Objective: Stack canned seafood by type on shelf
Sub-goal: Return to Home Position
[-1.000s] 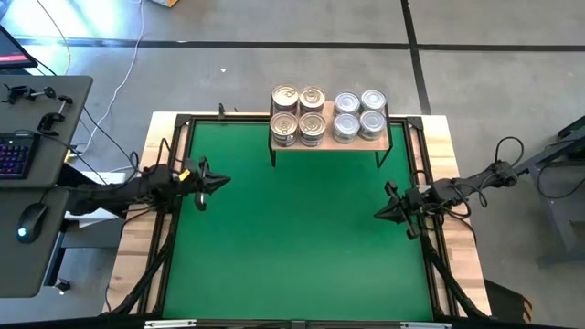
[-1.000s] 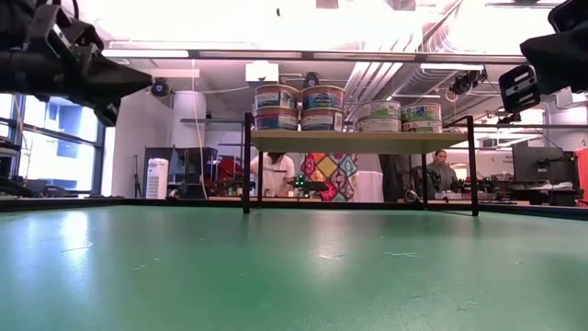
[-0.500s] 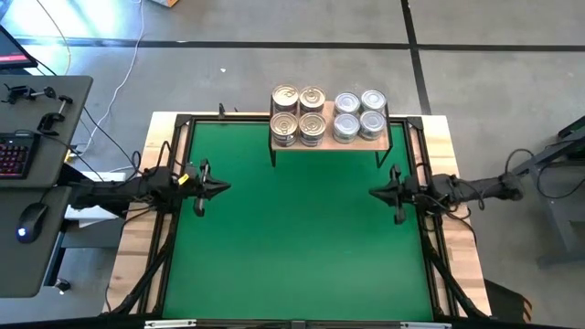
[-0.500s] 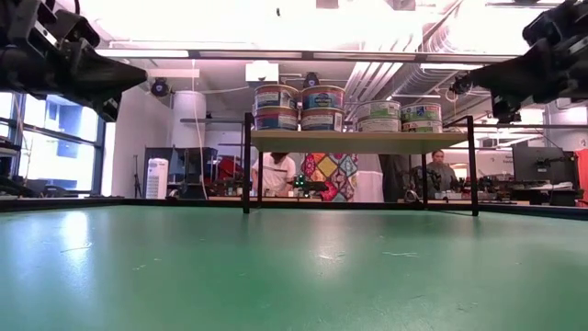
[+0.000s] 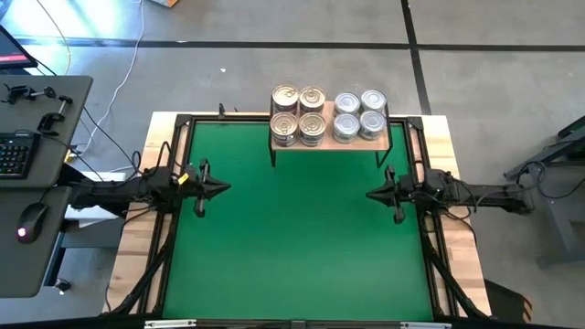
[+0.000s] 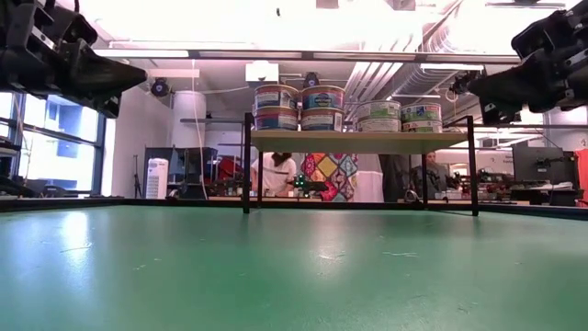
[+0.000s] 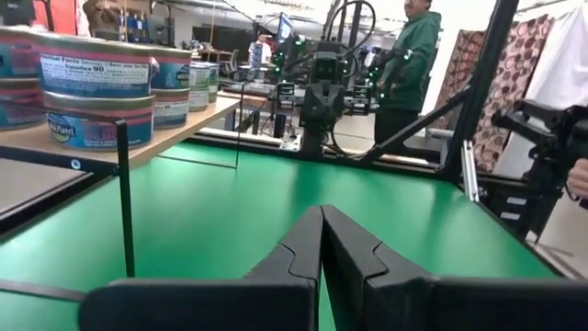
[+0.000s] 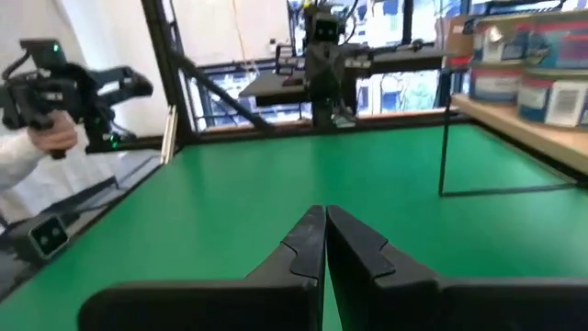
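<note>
The shelf (image 5: 329,139), a light wood board on thin black legs, stands at the mat's far edge. On it sit gold-lidded tins (image 5: 298,114) on its left half and silver-lidded tins (image 5: 359,114) on its right half, stacked two high in the low view (image 6: 299,107). My left gripper (image 5: 225,186) hovers shut above the mat's left side, its fingers pointing right. My right gripper (image 5: 370,194) hovers shut above the mat's right side, pointing left. Both wrist views show closed fingertips, left (image 7: 322,213) and right (image 8: 324,213), over bare green mat.
The green mat (image 5: 292,238) lies inside a black frame on a wooden table. A desk with keyboard and mouse (image 5: 27,155) stands off the left side. People stand in the room behind (image 6: 274,173); a hand holds a controller (image 8: 64,92).
My right arm has swung toward the far edge and straightened, so its gripper now points level to the left, a little nearer the mat's middle. My left gripper has barely moved and stayed shut. The tins and shelf have not moved.
</note>
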